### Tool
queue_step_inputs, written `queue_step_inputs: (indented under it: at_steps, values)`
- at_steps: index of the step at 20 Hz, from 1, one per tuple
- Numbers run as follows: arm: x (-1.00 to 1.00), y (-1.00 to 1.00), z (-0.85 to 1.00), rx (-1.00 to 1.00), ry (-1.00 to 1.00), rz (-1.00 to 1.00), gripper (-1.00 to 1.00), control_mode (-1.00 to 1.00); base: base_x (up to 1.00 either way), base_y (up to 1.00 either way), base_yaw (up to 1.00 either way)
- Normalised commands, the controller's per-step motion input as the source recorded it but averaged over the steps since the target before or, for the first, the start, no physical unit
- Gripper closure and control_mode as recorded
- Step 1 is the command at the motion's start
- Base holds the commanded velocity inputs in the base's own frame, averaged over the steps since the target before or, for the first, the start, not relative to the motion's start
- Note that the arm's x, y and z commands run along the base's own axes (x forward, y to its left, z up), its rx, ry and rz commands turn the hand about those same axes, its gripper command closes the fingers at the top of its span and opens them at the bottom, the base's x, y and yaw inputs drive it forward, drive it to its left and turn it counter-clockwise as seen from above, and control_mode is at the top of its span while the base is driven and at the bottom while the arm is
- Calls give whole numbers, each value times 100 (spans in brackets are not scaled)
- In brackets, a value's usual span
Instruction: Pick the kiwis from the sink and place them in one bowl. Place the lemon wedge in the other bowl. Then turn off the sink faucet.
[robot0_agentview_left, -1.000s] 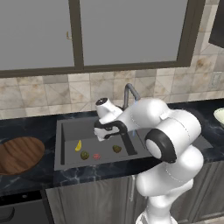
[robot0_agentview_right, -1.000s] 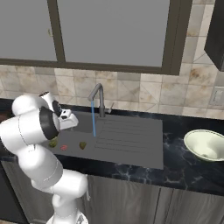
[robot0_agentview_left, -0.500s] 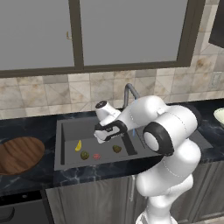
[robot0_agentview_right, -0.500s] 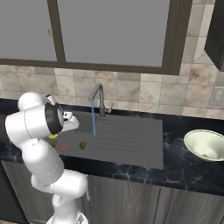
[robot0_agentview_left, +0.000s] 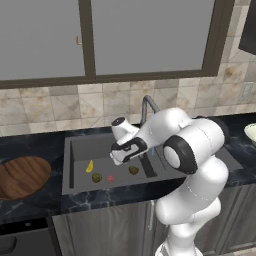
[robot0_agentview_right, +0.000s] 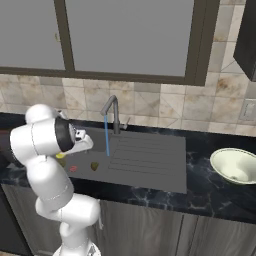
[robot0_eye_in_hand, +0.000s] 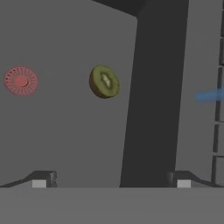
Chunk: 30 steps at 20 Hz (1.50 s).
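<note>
Clearly the first pick was not yet in hand: the gripper (robot0_eye_in_hand: 111, 181) hung over the sink (robot0_agentview_left: 75, 150) with its jaws spread wide and nothing between them. Taking the sink as the landmark, the hand view looked down onto the basin floor, where one kiwi (robot0_eye_in_hand: 104, 81) lay ahead of the fingertips (robot0_eye_in_hand: 40, 181) and somewhat toward the left one, so it was not yet centred in the gap. To do this step well, I judged the hand should slide until that kiwi sat midway between the tips, then descend straight and close only once the tips bracketed its widest part; an oval fruit on a smooth floor would likely roll away from a one-sided touch. A small flat red-pink disc (robot0_eye_in_hand: 20, 80) lay beside the kiwi, apart from it, and was to be left alone.

From the left base view, the other kiwi (robot0_agentview_left: 97, 177) rested near the sink's front wall, with the lemon wedge (robot0_agentview_left: 89, 166) just behind it toward the left wall. Water (robot0_agentview_right: 106, 135) ran in a thin blue stream from the sink faucet (robot0_agentview_right: 113, 112) at the sink's back edge, so the faucet was not yet off. Well to the left of the sink sat the brown wooden bowl (robot0_agentview_left: 22, 176); well to its right, on the counter, sat the pale bowl (robot0_agentview_right: 235, 166).
</note>
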Motion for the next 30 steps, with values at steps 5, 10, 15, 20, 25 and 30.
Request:
queue_step_inputs:
  at_steps: [5,10,15,20,25,30]
  values:
    - [23,0,-26,0,0,0,-100,-100,0,0,0]
    - [31,0,-25,0,0,0,-100,-100,0,0,0]
    - [37,0,-27,0,0,0,-100,-100,0,0,0]
    - [23,0,-29,0,0,0,-100,-100,0,0,0]
    - [17,0,-27,0,0,0,-100,-100,0,0,0]
    - [19,0,-24,0,0,0,-100,-100,0,0,0]
